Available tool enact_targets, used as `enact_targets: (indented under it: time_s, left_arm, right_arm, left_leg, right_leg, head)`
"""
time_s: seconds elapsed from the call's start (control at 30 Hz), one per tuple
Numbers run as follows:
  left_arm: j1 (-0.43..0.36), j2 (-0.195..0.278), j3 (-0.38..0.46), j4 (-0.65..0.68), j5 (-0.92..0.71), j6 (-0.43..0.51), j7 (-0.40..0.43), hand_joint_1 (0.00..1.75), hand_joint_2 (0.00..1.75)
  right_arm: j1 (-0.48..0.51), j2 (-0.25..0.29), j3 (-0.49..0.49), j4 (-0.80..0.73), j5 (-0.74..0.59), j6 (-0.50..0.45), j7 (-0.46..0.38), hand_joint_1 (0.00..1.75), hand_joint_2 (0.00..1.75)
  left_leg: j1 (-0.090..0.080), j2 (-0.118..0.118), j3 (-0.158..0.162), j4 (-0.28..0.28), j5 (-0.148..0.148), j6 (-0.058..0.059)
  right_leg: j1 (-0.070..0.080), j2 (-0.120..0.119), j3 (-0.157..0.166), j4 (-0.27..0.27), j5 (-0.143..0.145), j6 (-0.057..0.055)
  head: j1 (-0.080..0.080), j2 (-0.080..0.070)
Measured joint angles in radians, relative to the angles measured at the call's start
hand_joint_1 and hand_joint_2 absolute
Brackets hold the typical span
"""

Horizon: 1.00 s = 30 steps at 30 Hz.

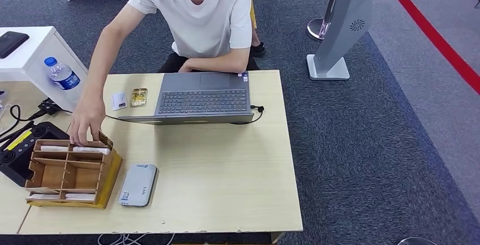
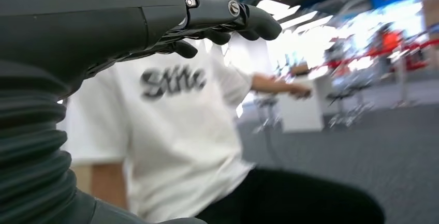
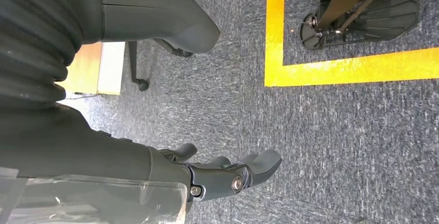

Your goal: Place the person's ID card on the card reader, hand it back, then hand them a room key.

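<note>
Hands both empty, fingers loosely apart: left hand (image 2: 222, 19) raised toward person (image 1: 192, 18), right hand (image 3: 228, 175) hanging over carpet. Judging it's pre-pickup: wait til person's hand (image 1: 85, 123) leaves rack (image 1: 71, 171), then take ID, lay flat on reader (image 1: 137, 184).

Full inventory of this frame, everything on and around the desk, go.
Light wooden table: one, centre.
Grey open laptop: one, far side of table.
Brown wooden compartment organiser: one, near-left table corner, white cards in some slots.
Flat grey card reader: one, right beside the organiser.
Small white card: one, left of laptop.
Small gold-patterned card: one, between white card and laptop.
Clear water bottle with blue cap: one, far left.
Black phone: one, on white side stand.
Grey floor sign stand: one, on carpet, right.
Person's hand: one, reaching to organiser's top edge.
Left robot hand: dark, raised, holds nothing.
Right robot hand: dark, over the carpet, holds nothing.
</note>
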Motion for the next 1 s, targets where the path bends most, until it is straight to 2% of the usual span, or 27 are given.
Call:
enact_targets:
  time_s: [0.13,0.27,0.43,0.53,0.67,1.0]
  left_arm:
    - [-0.012,-0.086,0.043,0.036,0.229,-0.002,0.074,0.0,1.75]
    - [-0.029,-0.171,0.062,0.094,0.443,0.016,0.089,0.0,1.75]
    - [-0.058,-0.274,0.075,0.197,0.747,0.01,0.022,0.0,1.75]
    - [-0.074,-0.331,0.078,0.255,0.863,-0.012,-0.019,0.0,1.75]
    - [-0.092,-0.402,0.079,0.319,0.898,-0.056,-0.032,0.0,1.75]
    - [-0.125,-0.572,0.046,0.416,0.825,-0.154,-0.034,0.0,1.75]
  right_arm:
    - [0.0,-0.004,-0.003,0.0,0.008,0.001,-0.001,0.0,1.75]
    - [-0.003,-0.01,-0.005,0.0,0.01,0.001,-0.001,0.0,1.75]
    - [-0.005,-0.015,-0.019,0.0,0.011,-0.002,-0.008,0.0,1.75]
    - [-0.006,-0.017,-0.027,0.0,0.011,-0.006,-0.014,0.0,1.75]
    - [-0.006,-0.018,-0.032,0.0,0.013,-0.011,-0.014,0.0,1.75]
    - [-0.006,-0.012,-0.047,0.0,0.023,-0.022,-0.01,0.0,1.75]
  left_leg:
    - [-0.001,-0.002,0.0,0.0,0.0,0.0]
    - [-0.002,-0.003,0.0,0.001,0.0,0.0]
    - [-0.003,-0.003,0.001,0.002,0.0,0.001]
    - [-0.003,-0.003,0.001,0.002,0.0,0.001]
    - [-0.003,-0.003,0.001,0.003,0.0,0.001]
    - [-0.003,-0.003,0.001,0.003,0.0,0.002]
  right_leg:
    - [-0.001,-0.002,0.001,0.0,0.0,0.0]
    - [-0.002,-0.004,0.001,0.0,0.0,0.0]
    - [-0.003,-0.004,0.002,-0.001,0.0,0.001]
    - [-0.003,-0.004,0.002,-0.001,0.001,0.001]
    - [-0.003,-0.004,0.002,-0.001,0.001,0.002]
    - [-0.003,-0.004,0.002,-0.001,0.001,0.002]
  head:
    - [0.0,0.0]
    - [0.0,0.0]
    - [-0.001,0.0]
    - [0.0,0.0]
    - [0.0,0.0]
    - [-0.001,0.0]
